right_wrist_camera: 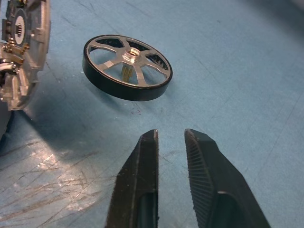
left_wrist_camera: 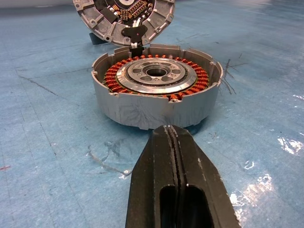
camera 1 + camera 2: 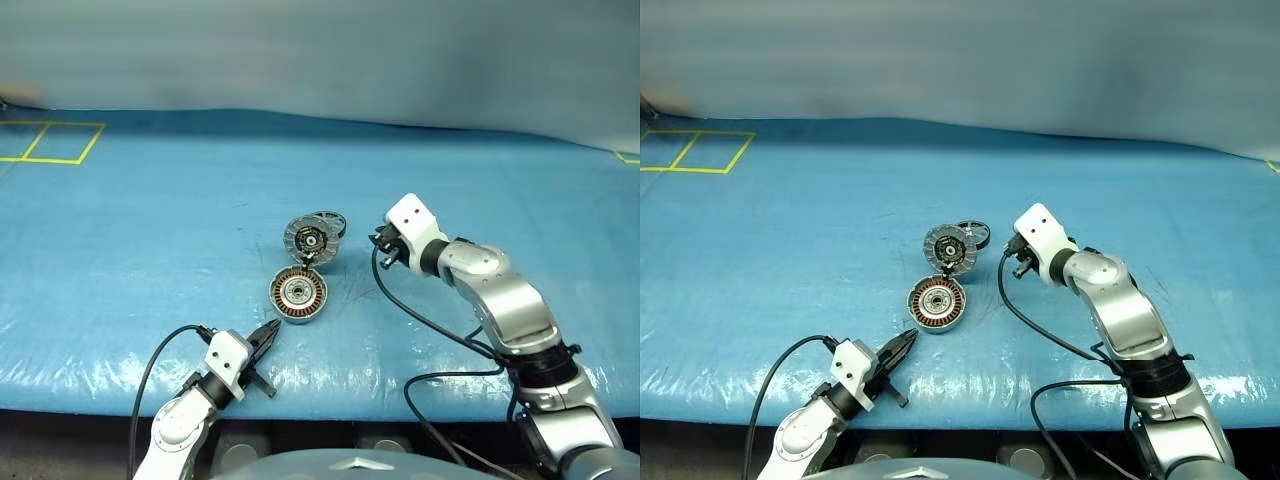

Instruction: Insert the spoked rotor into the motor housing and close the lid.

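Note:
The motor housing (image 3: 298, 296) is a grey cup with copper windings, lying open-side up on the blue table. Its lid (image 3: 308, 240) stands tilted up at the housing's far rim, finned inside facing me. Just behind the lid, to its right, the spoked rotor (image 1: 127, 66) lies flat, a black ring with pale spokes and hub. My left gripper (image 2: 167, 130) is shut and empty, its tip a little short of the housing's near wall. My right gripper (image 1: 170, 137) is open with a small gap, empty, pointing at the rotor from the right and short of it.
A blue plastic sheet (image 3: 140, 230) covers the table. Yellow tape squares (image 3: 55, 142) mark its far left corner, and a yellow mark (image 3: 627, 156) sits at the far right. The table's front edge (image 3: 330, 395) runs just behind my left gripper. Black cables (image 3: 420, 320) trail from both wrists.

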